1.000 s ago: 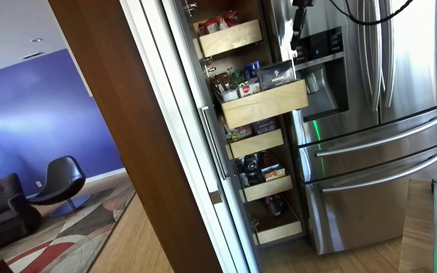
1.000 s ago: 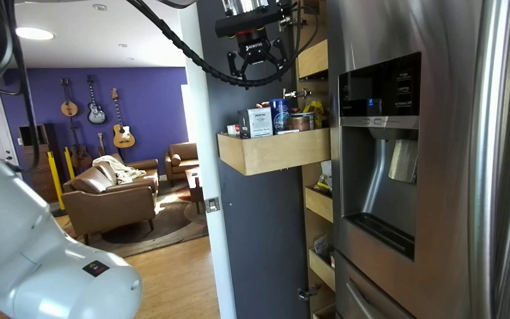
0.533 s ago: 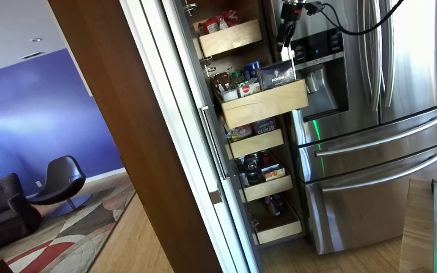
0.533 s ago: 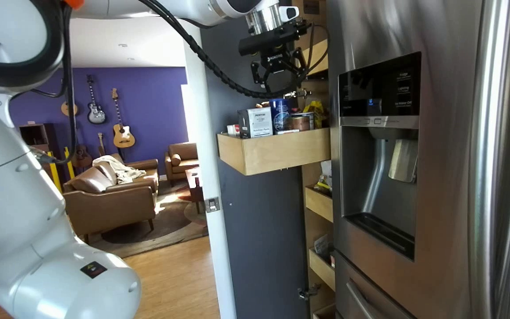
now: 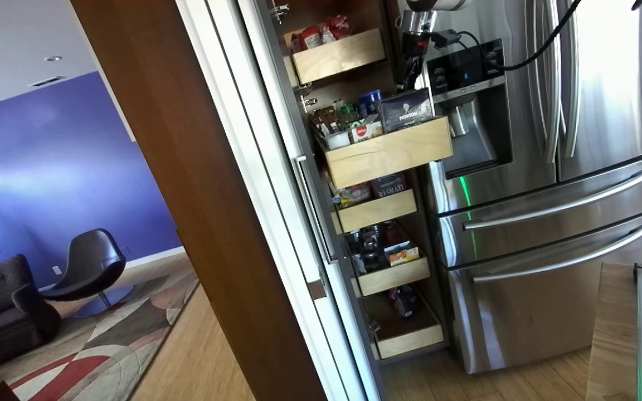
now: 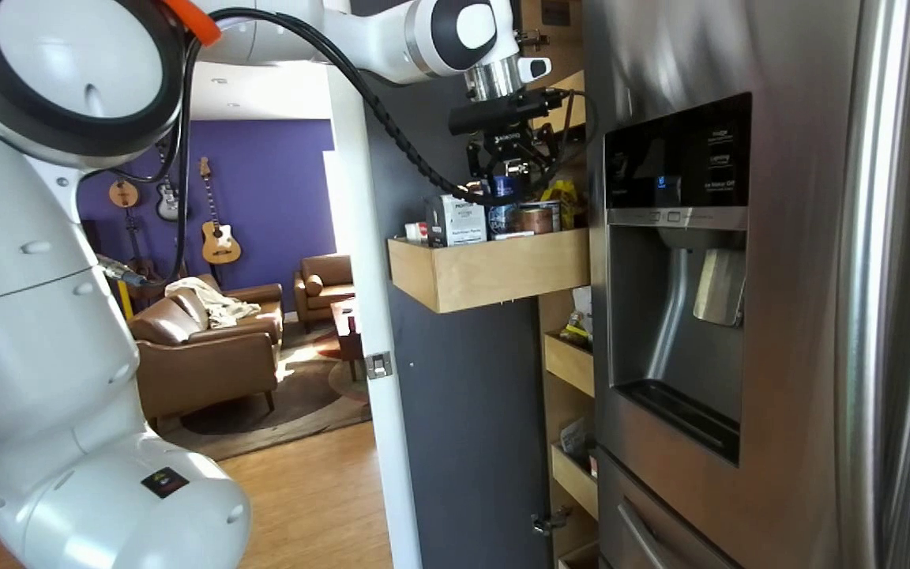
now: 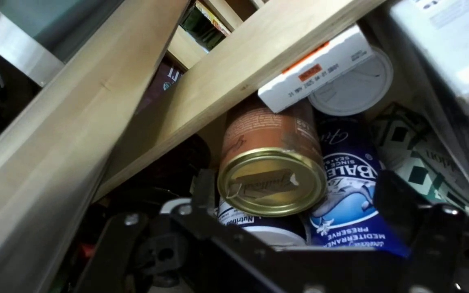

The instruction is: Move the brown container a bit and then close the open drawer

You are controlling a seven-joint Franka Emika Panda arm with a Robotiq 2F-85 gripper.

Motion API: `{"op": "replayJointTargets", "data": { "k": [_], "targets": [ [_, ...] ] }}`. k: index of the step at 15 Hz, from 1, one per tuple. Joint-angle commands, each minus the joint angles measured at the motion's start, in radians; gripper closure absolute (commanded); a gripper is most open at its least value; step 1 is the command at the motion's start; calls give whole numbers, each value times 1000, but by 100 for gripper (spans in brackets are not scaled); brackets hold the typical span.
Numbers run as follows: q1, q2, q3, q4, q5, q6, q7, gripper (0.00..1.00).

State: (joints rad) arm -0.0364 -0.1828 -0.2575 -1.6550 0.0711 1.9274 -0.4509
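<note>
The brown container is a brown can with a gold-coloured end [image 7: 273, 175] in the wrist view. It also shows in an exterior view [image 6: 534, 220], in the open drawer beside a blue Baleine salt canister [image 7: 346, 183]. The open drawer is a pale wood box pulled well out of the pantry, seen in both exterior views [image 5: 390, 155] [image 6: 514, 273]. My gripper [image 7: 299, 187] is open and empty, just above the drawer's contents. In the wrist view its fingers stand on either side of the can and the canister. Contact cannot be told. The gripper also shows in both exterior views [image 5: 405, 84] [image 6: 514, 180].
A Morton salt box [image 5: 407, 110] stands at the drawer's front corner. A small white box [image 7: 318, 67] lies close to the can. The steel fridge [image 5: 499, 195] is beside the drawer; a dark pantry door [image 6: 471, 411] is on its far side. Another wood drawer [image 5: 340, 55] is above.
My open gripper has come down towards the drawer, moving left in an exterior view and right in an exterior view. The drawer and its contents have not visibly moved.
</note>
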Motion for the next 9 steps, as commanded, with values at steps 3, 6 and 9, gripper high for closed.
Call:
{"op": "replayJointTargets", "data": {
  "k": [3, 6, 9],
  "targets": [
    [-33, 53, 18, 10, 35, 11, -16, 0],
    [-39, 70, 23, 6, 51, 34, -22, 0],
    [-44, 85, 30, 3, 57, 63, -23, 0]
  ]
}}
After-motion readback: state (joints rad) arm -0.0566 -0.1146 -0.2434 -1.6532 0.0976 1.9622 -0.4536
